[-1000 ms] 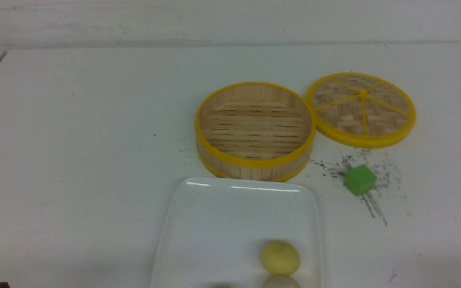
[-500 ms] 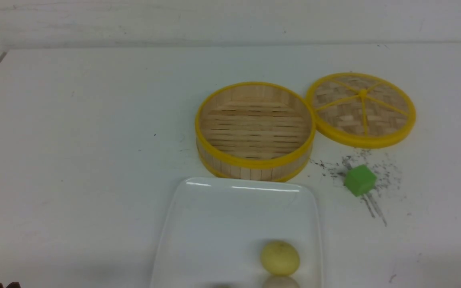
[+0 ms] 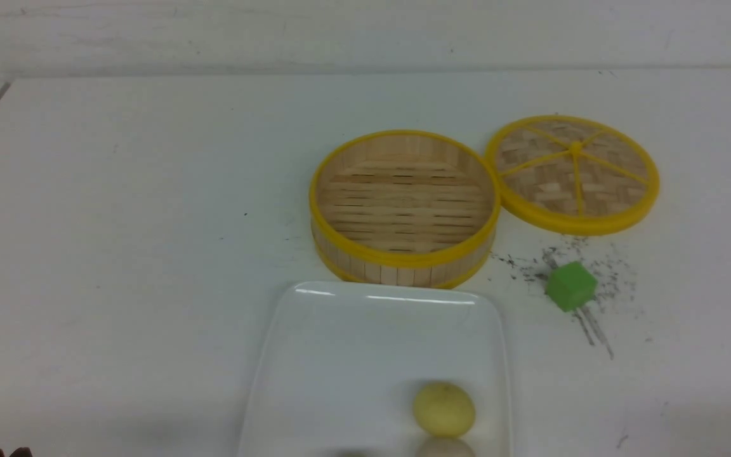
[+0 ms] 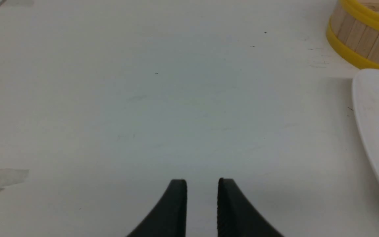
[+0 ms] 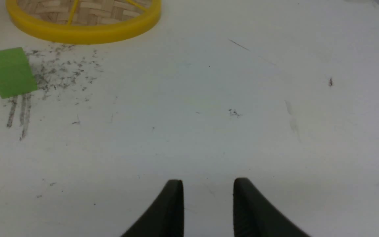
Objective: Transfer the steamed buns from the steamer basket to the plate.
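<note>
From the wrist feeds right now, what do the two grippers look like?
Both match: the left gripper and right gripper each show two matte black fingers, curving inward to blunt squared tips, with fine ribbing on the inner pads. No cables or markings are visible.

The plate (image 3: 340, 355) was cut by the lower edge of the front view. One off-white bun (image 3: 445, 448) showed only its top there, and a second one (image 3: 351, 453) was only a thin sliver. In the left wrist view the steamer basket (image 4: 364, 39) was cut at the corner.
</note>
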Available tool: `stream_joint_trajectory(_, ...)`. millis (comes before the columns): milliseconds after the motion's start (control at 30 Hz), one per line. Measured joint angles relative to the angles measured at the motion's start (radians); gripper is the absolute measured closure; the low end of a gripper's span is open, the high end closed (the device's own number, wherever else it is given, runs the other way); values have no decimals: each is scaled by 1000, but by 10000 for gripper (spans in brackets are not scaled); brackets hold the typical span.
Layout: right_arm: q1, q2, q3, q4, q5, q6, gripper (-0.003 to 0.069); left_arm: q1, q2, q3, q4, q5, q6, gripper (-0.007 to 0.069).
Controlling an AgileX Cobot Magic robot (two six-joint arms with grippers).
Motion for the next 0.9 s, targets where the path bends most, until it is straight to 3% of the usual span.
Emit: stream_joint_trajectory(900, 0, 0, 0, 0, 0, 0, 419, 0, 0, 0, 0, 0, 0, 432)
